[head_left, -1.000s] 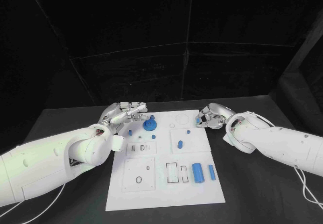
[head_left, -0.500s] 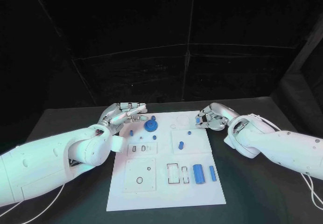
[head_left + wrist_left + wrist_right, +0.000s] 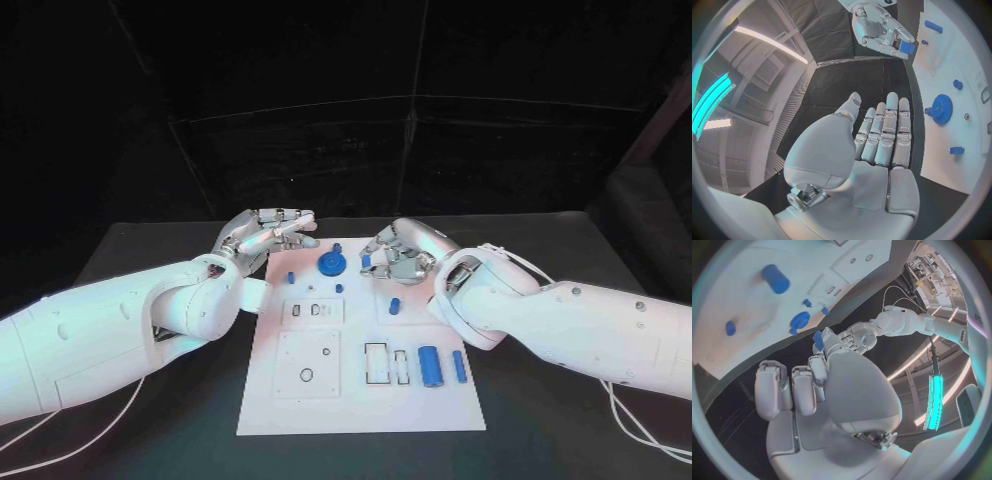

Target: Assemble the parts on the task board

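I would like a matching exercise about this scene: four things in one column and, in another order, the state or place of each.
Things:
1. left hand
2. right hand
3. blue gear
4. thick blue cylinder

States or places:
a. pinches a small blue part
b. lies in the near right area of the task board
c. holds nothing, fingers stretched out
d. sits on the far area of the task board, between the two hands

Pairs: 1-c, 2-a, 3-d, 4-b
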Robot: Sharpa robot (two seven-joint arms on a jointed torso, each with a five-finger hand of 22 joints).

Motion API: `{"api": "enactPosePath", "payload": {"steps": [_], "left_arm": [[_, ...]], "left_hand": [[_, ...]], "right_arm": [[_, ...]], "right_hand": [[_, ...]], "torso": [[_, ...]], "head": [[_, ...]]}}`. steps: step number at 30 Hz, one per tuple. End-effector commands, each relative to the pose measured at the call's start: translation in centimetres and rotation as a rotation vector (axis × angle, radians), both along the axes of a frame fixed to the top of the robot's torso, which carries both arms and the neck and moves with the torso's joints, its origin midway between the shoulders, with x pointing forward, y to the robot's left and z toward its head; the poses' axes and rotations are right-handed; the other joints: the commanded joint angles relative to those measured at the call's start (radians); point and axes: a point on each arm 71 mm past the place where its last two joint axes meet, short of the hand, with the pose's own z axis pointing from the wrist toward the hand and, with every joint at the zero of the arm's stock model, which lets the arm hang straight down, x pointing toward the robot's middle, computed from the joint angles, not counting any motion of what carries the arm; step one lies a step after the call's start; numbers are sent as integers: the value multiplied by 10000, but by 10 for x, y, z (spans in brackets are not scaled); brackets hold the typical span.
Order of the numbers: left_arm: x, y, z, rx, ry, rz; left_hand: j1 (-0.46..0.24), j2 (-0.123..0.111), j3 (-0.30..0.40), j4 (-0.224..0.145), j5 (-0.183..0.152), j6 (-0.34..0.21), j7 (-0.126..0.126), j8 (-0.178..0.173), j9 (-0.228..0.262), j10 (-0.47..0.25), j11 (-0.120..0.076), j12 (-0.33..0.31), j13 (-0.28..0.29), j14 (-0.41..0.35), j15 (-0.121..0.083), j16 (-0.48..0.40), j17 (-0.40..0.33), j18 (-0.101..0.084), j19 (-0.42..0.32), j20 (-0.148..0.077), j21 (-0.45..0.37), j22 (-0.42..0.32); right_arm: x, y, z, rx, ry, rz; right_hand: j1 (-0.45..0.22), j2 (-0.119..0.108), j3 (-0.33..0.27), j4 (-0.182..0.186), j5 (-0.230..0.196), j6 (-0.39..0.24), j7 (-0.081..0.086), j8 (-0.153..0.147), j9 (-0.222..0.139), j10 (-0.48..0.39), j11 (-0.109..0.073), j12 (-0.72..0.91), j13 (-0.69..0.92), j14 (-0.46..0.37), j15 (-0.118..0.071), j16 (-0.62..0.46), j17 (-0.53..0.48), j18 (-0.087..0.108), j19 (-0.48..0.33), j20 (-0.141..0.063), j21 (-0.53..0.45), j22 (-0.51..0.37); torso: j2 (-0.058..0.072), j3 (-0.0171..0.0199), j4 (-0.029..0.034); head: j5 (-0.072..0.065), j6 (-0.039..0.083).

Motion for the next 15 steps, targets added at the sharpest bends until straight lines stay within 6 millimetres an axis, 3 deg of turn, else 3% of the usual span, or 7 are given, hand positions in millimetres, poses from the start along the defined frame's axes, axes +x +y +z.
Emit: {"api": "enactPosePath", "payload": {"steps": [1,8,15], "left_arm": [[2,3,2,-27,-124,58],[7,13,2,73,-219,340],[9,16,2,110,-246,472]], "left_hand": [[21,108,-19,-58,-21,-59,45,-56,-8,-28,33,-50,-10,-78,-16,-35,12,144,-8,30,-49,-11],[22,109,-19,-59,-21,-58,45,-55,-8,-27,33,-49,-10,-78,-16,-36,12,144,-8,31,-49,-11],[21,111,-20,-64,-21,-55,43,-54,-7,-21,32,-48,-9,-80,-15,-37,14,144,-7,31,-52,-13]], "right_arm": [[0,16,1,-571,-435,142],[-3,54,-16,-1043,-321,562],[-6,74,-33,-1406,21,660]], "right_hand": [[157,231,80,-4,-14,154,-135,-29,52,118,-199,-56,-28,735,-40,32,1221,-44,-17,-50,25,317],[82,215,99,19,-28,126,-124,-50,43,94,-187,-99,-59,724,-32,1,1172,-40,-27,-45,15,298],[77,200,107,11,-24,113,-122,-59,39,82,-187,-118,-73,719,-31,-12,1152,-37,-36,-44,7,281]], "torso": [[-101,-65,88],[-140,-91,141],[-133,-85,117]], "head": [[103,-80],[367,-213],[564,-315]]}}
